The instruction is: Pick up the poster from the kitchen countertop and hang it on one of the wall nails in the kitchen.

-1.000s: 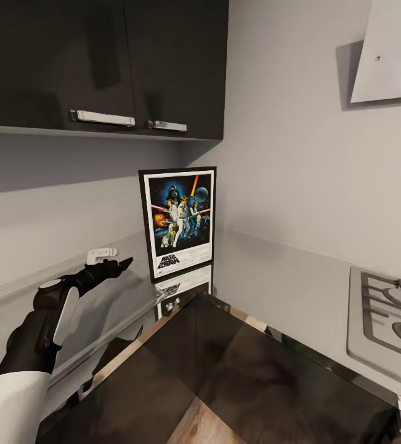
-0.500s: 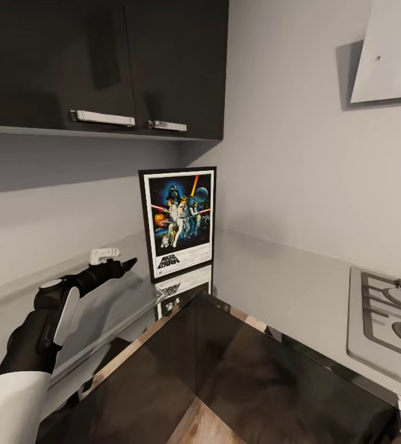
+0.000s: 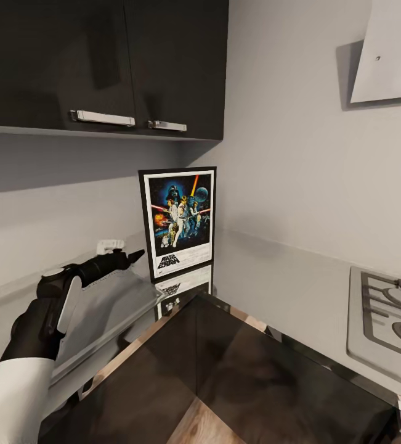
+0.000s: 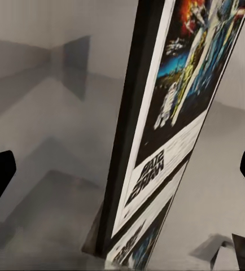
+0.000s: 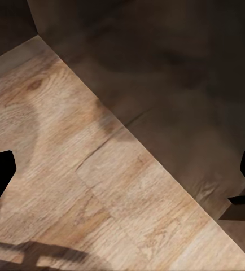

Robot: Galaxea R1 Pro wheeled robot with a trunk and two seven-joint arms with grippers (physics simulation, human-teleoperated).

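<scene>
Now the tall Star Wars poster with its thin black frame and white border (image 3: pixel 178 223) stands upright in the corner on the long shiny grey metal kitchen countertop (image 3: pixel 286 290), leaning back on the grey wall. My left gripper (image 3: pixel 126 258) is near its left edge, jaws spread wide and holding nothing. I think the poster is light, flat and stiff, maybe slippery. I should pinch its thin side edge. My right gripper (image 5: pixel 122 169) is wide apart too, over the brown wooden floor (image 5: pixel 100 186).
</scene>
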